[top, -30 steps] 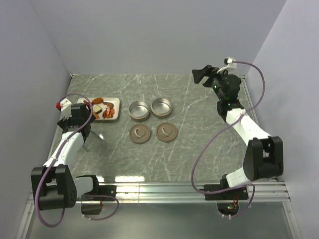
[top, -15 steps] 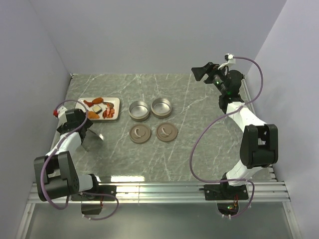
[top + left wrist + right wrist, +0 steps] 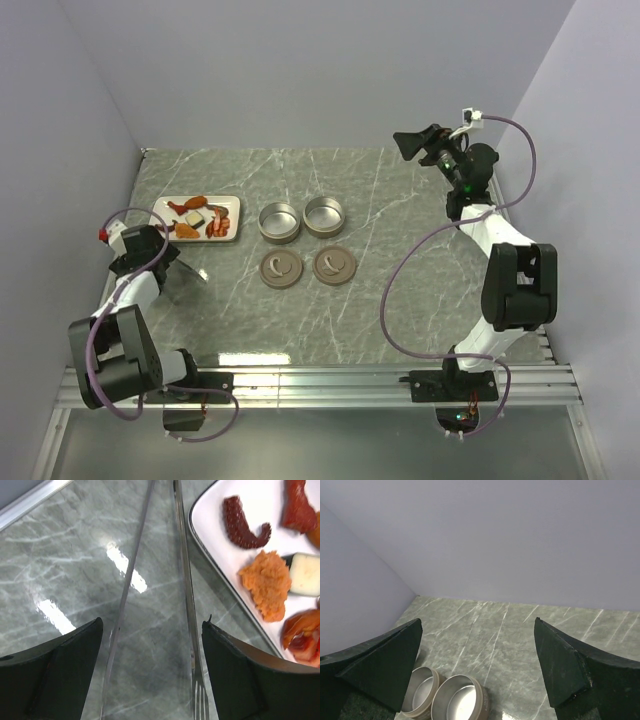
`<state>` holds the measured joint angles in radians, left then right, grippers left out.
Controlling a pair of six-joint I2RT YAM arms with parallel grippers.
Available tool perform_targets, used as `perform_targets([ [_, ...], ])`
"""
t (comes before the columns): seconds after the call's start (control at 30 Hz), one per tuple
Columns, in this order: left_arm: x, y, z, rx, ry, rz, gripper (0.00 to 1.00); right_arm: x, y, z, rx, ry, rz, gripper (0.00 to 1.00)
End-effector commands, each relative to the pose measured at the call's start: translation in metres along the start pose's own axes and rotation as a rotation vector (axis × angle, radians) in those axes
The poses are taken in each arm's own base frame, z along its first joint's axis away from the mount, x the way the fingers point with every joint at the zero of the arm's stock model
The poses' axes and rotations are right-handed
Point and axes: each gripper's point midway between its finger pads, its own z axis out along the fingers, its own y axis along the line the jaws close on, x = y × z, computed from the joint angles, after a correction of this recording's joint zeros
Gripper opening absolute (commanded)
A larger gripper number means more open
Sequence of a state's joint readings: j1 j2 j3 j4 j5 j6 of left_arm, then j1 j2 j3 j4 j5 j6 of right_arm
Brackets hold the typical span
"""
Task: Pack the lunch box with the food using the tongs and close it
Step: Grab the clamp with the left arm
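Table [image 3: 400, 260]: grey-green slab, marble-veined, glossy enough to throw back bright glare patches.

Thin polished-metal tongs [image 3: 187, 590] lie flat on it just in front of the white rectangular plate [image 3: 250, 500]. They show as two narrow mirror-like arms, one ending in small fork-like teeth at the bottom edge of the left wrist view; their far ends are cut off at the top. From above the tongs [image 3: 185, 277] are only a faint glint.

Left gripper [image 3: 152, 625]: matt black fingers apart, straddling both tong arms, each finger close outside an arm. Contact cannot be made out.

Food [image 3: 200, 220] is all on the plate [image 3: 231, 206]: a dark-red curled tentacle piece [image 3: 242, 525], an orange crumbly lump [image 3: 267, 582], a white block [image 3: 305, 572], and glossy red-orange bits [image 3: 302, 635] partly cropped.

Lunch box: two round brushed-metal tins [image 3: 280, 221] [image 3: 324, 215] stand open and touching, right of the plate. Two flat brownish lids [image 3: 280, 267] [image 3: 334, 265] lie just in front of them.

Right gripper [image 3: 412, 145]: raised at the back right, fingers spread wide with nothing between them. In its wrist view the tins [image 3: 460, 702] are cut off at the bottom edge.
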<state>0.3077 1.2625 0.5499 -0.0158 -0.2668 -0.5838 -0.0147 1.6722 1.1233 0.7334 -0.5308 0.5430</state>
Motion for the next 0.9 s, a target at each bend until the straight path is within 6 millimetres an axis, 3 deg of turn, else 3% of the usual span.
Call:
perform_targets([
  [0.0, -0.012, -0.007, 0.004, 0.053, -0.032, -0.010, 0.86, -0.027, 0.016, -0.008, -0.059, -0.075, -0.037, 1.00],
  [0.3, -0.016, -0.007, 0.016, 0.074, -0.019, -0.020, 0.80, -0.030, 0.021, -0.015, -0.088, -0.090, -0.037, 1.00],
  [0.63, -0.008, -0.011, 0.037, 0.083, 0.033, -0.004, 0.80, -0.035, 0.027, -0.022, -0.122, -0.115, -0.051, 1.00],
  [0.87, -0.013, -0.017, 0.037, 0.118, 0.014, -0.003, 0.77, -0.034, 0.022, -0.021, -0.120, -0.112, -0.048, 1.00],
])
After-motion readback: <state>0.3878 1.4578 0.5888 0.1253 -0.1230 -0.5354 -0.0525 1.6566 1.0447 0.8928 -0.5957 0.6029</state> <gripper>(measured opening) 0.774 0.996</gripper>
